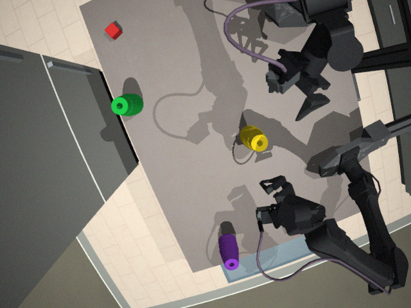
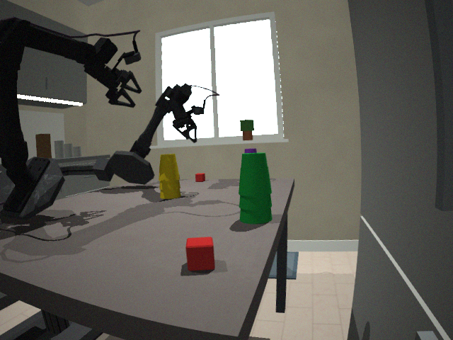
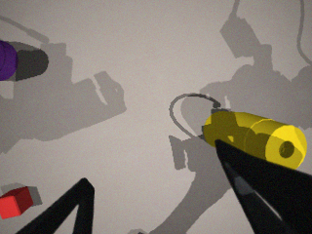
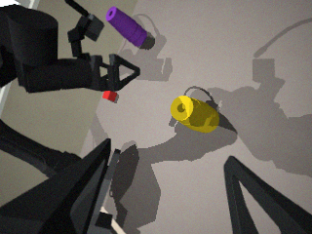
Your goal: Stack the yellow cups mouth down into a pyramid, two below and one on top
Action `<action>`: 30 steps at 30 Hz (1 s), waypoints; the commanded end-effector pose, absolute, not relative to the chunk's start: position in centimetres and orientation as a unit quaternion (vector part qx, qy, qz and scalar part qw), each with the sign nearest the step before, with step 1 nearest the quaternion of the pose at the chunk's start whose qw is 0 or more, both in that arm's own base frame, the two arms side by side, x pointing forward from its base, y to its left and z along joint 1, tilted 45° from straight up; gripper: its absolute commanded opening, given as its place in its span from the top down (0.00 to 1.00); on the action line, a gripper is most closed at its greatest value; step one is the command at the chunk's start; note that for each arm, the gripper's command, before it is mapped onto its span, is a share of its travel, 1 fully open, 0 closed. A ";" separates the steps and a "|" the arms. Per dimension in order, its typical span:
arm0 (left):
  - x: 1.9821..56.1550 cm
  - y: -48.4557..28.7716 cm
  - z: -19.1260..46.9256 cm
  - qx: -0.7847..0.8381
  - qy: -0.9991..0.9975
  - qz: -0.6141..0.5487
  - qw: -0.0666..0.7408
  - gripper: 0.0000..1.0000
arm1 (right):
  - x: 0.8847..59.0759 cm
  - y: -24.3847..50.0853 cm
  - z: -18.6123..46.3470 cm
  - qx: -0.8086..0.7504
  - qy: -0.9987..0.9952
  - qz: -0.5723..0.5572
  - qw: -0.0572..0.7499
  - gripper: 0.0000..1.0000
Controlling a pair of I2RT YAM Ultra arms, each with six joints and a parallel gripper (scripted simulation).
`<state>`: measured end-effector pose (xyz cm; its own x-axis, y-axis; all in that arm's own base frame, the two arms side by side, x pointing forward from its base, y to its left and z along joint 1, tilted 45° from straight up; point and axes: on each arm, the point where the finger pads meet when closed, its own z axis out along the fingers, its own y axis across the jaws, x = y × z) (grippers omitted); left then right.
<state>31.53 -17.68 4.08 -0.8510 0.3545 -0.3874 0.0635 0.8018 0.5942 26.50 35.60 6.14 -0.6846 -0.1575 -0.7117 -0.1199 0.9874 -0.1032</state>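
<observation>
The three yellow cups [image 1: 253, 137] stand nested in one stack, mouth down, near the middle of the table. The stack also shows in the exterior view [image 2: 169, 176], in the left wrist view [image 3: 253, 136] and in the right wrist view [image 4: 195, 113]. My left gripper [image 1: 269, 185] is open and empty, raised above the table between the yellow stack and the purple stack; it also shows in the exterior view [image 2: 187, 132]. My right gripper [image 1: 311, 103] is open and empty, raised high beside the yellow stack; it also shows in the exterior view [image 2: 120, 94].
A green cup stack [image 1: 128, 104] stands near one table edge. A purple cup stack [image 1: 228, 251] stands near the opposite end. One red cube [image 1: 113, 30] lies in a far corner; another red cube [image 3: 12, 202] lies near the purple stack, under my left arm.
</observation>
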 end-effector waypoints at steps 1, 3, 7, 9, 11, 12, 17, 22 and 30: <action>29.6 -20.6 0.9 0.165 0.918 0.276 0.231 0.00 | 24.2 36.1 7.9 -0.173 0.889 -0.009 0.423 0.00; 28.6 -21.7 -0.1 0.187 0.916 0.272 0.226 0.00 | 22.9 35.6 8.1 -0.210 0.878 -0.015 0.429 0.00; 27.8 -23.0 -1.0 0.207 0.915 0.265 0.224 0.00 | 21.8 35.2 8.3 -0.249 0.864 -0.022 0.436 0.00; 26.3 -23.6 -2.4 0.233 0.911 0.265 0.215 0.00 | 20.4 34.6 8.6 -0.293 0.846 -0.029 0.444 0.00; 25.0 -24.5 -3.6 0.259 0.906 0.264 0.208 0.00 | 18.8 33.8 8.7 -0.337 0.825 -0.035 0.451 0.00; 24.4 -24.9 -4.1 0.270 0.903 0.264 0.206 0.00 | 18.1 33.4 8.8 -0.359 0.814 -0.039 0.455 0.00; 23.2 -25.6 -4.9 0.290 0.897 0.265 0.203 0.00 | 15.9 31.9 8.7 -0.419 0.779 -0.048 0.464 0.00; 23.1 -25.3 -4.9 0.293 0.894 0.273 0.202 0.00 | 14.8 30.9 8.5 -0.448 0.761 -0.051 0.467 0.00; 23.1 -25.3 -4.8 0.292 0.894 0.272 0.202 0.00 | 14.4 30.3 8.2 -0.453 0.760 -0.052 0.463 0.00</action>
<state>23.49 -25.09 -4.62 -0.7562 0.6210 -0.2062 0.4013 0.6891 0.6034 14.71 29.85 7.37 -0.1892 -0.7501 -0.6337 -0.6362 0.5852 -0.5027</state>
